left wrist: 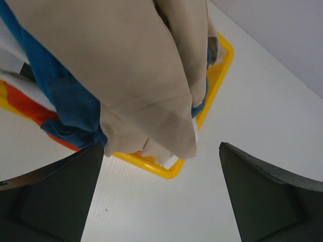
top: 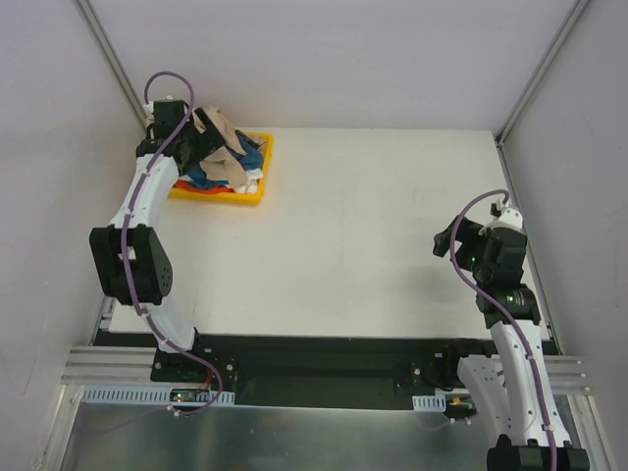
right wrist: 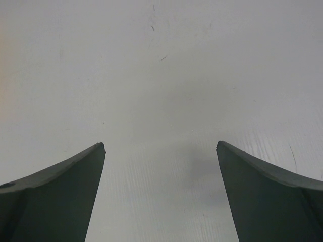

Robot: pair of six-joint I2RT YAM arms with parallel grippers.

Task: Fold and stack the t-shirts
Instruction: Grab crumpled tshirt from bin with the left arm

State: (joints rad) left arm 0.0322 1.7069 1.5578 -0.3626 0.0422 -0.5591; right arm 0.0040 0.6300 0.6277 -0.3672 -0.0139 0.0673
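Note:
The t-shirts lie in a heap in the yellow tray (top: 265, 165) at the table's back left. The beige-tan shirt (top: 228, 147) is on top, over a teal-blue one (top: 201, 179) and an orange-red one (top: 186, 189). My left gripper (top: 204, 126) hovers over the heap's left side. In the left wrist view the beige shirt (left wrist: 136, 65) fills the top, with teal-blue (left wrist: 65, 96), orange-red (left wrist: 25, 106) and white (left wrist: 7, 55) cloth to its left. The left gripper (left wrist: 161, 146) is open, with no cloth between its fingertips. My right gripper (top: 444, 238) is open and empty over bare table (right wrist: 160, 144).
The tray's near corner (left wrist: 166, 171) shows just beyond my left fingertips. White table (top: 373, 226) stretches between the tray and my right arm. Grey walls with metal posts close in the back and both sides.

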